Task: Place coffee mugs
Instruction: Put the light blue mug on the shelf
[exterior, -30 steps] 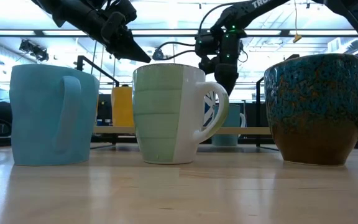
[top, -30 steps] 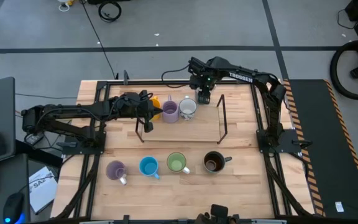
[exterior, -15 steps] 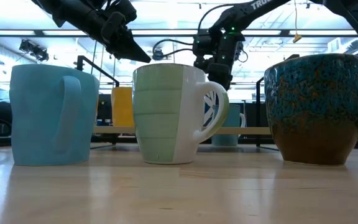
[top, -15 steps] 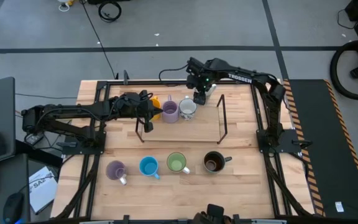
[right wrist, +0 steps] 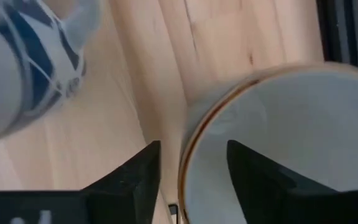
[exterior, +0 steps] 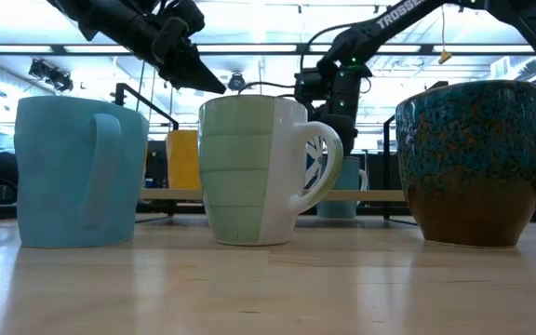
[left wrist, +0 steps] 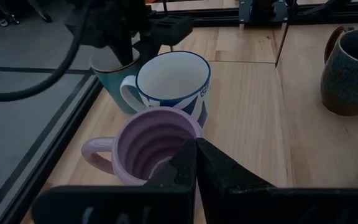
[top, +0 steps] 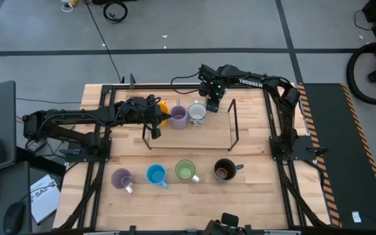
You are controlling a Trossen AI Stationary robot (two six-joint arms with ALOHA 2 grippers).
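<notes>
Right gripper (top: 213, 102) sits at the far side of the tabletop (top: 253, 130), directly over the pale white-teal mug (right wrist: 278, 149). Wrist view: jaws spread, one finger (right wrist: 135, 171) outside the gold-edged rim and the other inside the cup; the rim lies between them, not clamped. From above this mug is mostly hidden under the gripper.

Left gripper (top: 160, 117) is raised beside the orange mug (top: 163, 108), jaws closed with nothing between them. In its wrist view the closed tips (left wrist: 196, 163) point over the rim of the purple mug (left wrist: 148, 146).

Far row on the wooden board (top: 194, 138) inside the black wire frame (top: 234, 121), left to right from above: orange mug, purple mug (top: 178, 116), white patterned mug (top: 197, 113); the pale white-teal mug under the right gripper stands on the tabletop behind the board. Purple and white patterned mugs stand just beside each other; left wrist view shows them near touching, with the teal mug (left wrist: 107, 78) behind the patterned one.

Near row on the bare tabletop, well apart from the board, all upright: lavender mug (top: 121, 178), bright blue mug (top: 155, 174), light green mug (top: 185, 171), dark brown-black mug (top: 224, 170). In the low view the blue (exterior: 77, 172), green (exterior: 254, 167) and dark (exterior: 477, 163) mugs fill the foreground; the orange mug (exterior: 183, 158) shows between the first two.
</notes>
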